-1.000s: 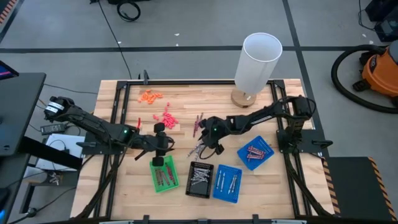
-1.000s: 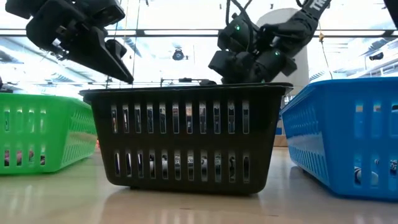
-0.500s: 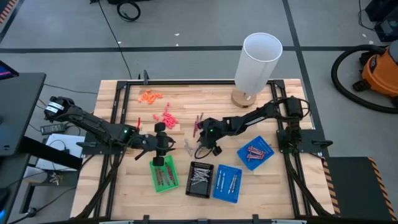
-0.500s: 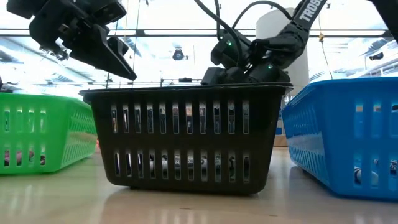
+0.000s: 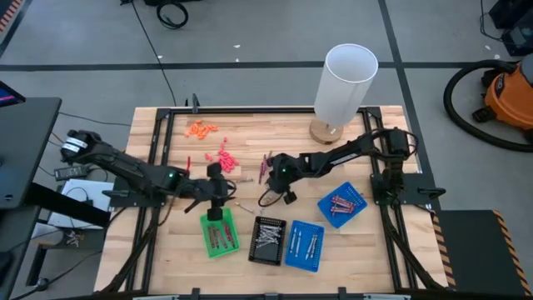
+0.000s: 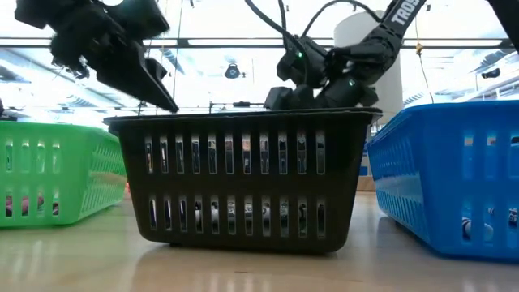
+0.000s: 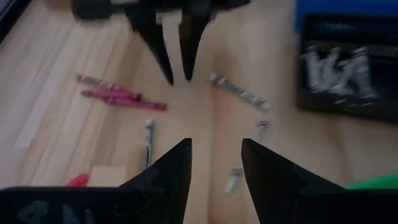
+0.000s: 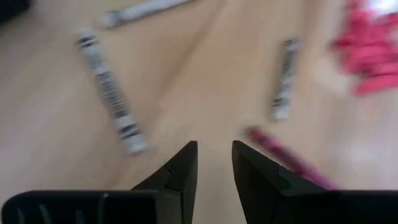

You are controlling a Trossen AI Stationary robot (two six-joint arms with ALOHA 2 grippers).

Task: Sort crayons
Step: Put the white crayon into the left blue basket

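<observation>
Loose crayons lie flat on the wooden table between my two grippers: maroon ones [image 5: 265, 167] [image 7: 118, 96] and silvery grey ones [image 5: 244, 192] [image 7: 239, 92] [image 8: 112, 93]. My left gripper [image 5: 229, 190] [image 7: 214, 168] hangs open and empty well above the table, pointing toward the table's right at them. My right gripper [image 5: 268, 185] [image 8: 214, 165] is open by a narrow gap and empty, low over the table, with a grey crayon [image 8: 283, 78] and a maroon one [image 8: 289, 158] ahead of it. In the low view its tips are hidden behind the black tray [image 6: 243, 174].
A green tray [image 5: 219, 236], a black tray [image 5: 268, 240] and two blue trays [image 5: 304, 244] [image 5: 341, 204] hold sorted crayons near the front. Coral-pink bits [image 5: 225, 158] and orange bits [image 5: 201, 128] lie farther back. A tall white cylinder [image 5: 346, 83] stands at the far edge.
My right gripper has gone down toward the table and a little toward its far edge. The grey crayons beside it now lie farther toward the table's left and more spread out. My left gripper has shifted only slightly.
</observation>
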